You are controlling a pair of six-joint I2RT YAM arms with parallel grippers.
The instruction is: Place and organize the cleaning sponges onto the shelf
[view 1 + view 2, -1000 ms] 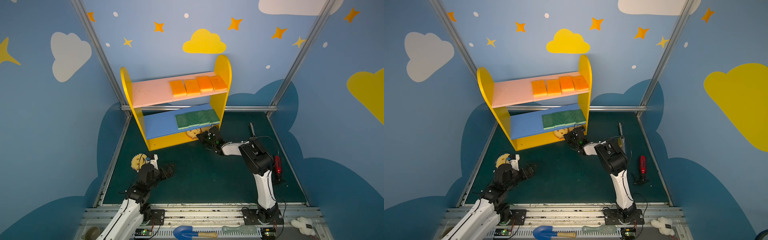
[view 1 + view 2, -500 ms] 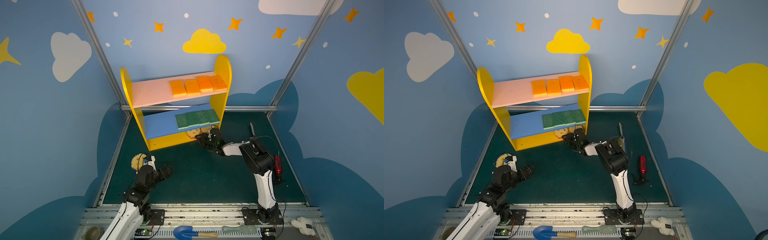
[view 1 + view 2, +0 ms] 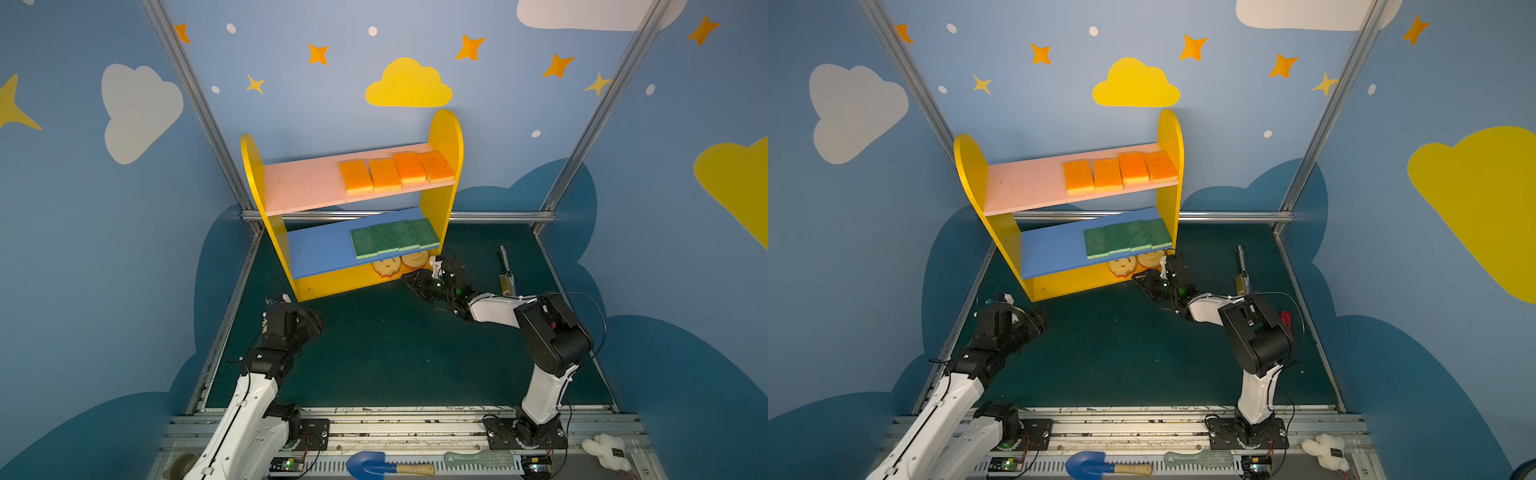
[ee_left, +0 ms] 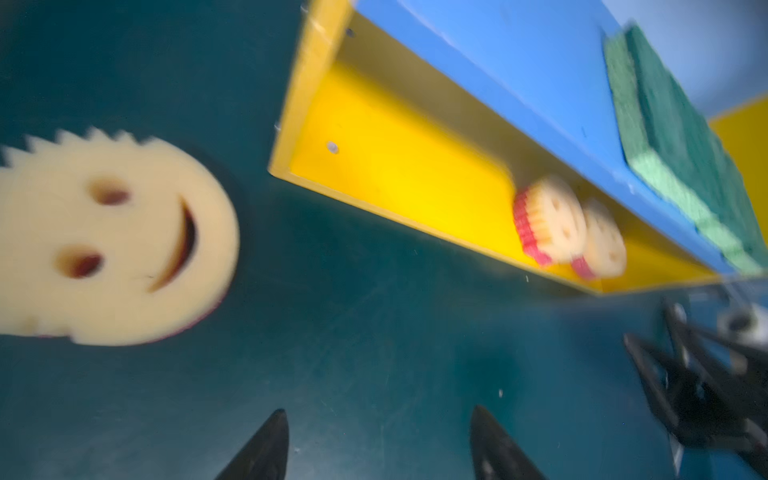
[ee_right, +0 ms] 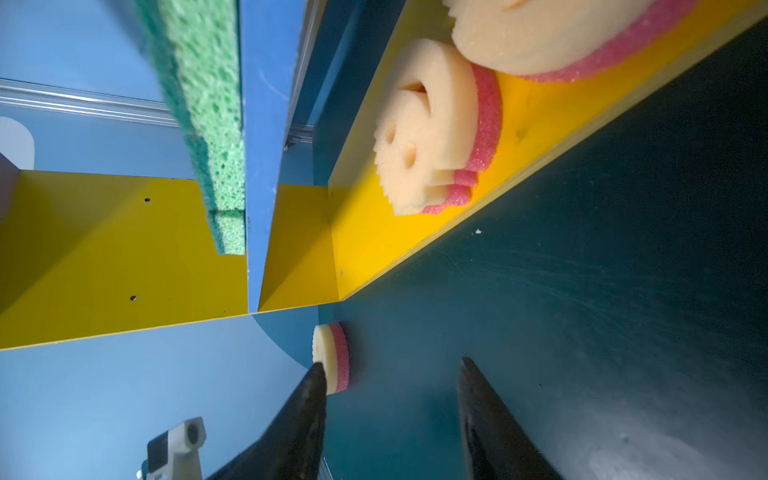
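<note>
We log the shelf [image 3: 444, 137] at 12 o'clock on the mat [image 3: 395, 353]. It carries the orange pads [image 3: 395, 172] on pink, the green pads [image 3: 395, 241] on blue, and two smiley sponges [image 3: 401, 264] on the base. The third smiley sponge [image 4: 112, 245] lies flat at 9 o'clock beside the left gripper [image 4: 379, 415], whose fingers are apart and empty. The right gripper [image 5: 390, 365], at 1 o'clock by the base, also has its fingers apart and empty.

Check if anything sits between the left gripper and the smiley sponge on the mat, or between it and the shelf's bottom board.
Nothing visible does. Only bare mat separates the left gripper from the smiley sponge, and that sponge from the shelf's yellow base; the two sponges there sit farther along.
</note>
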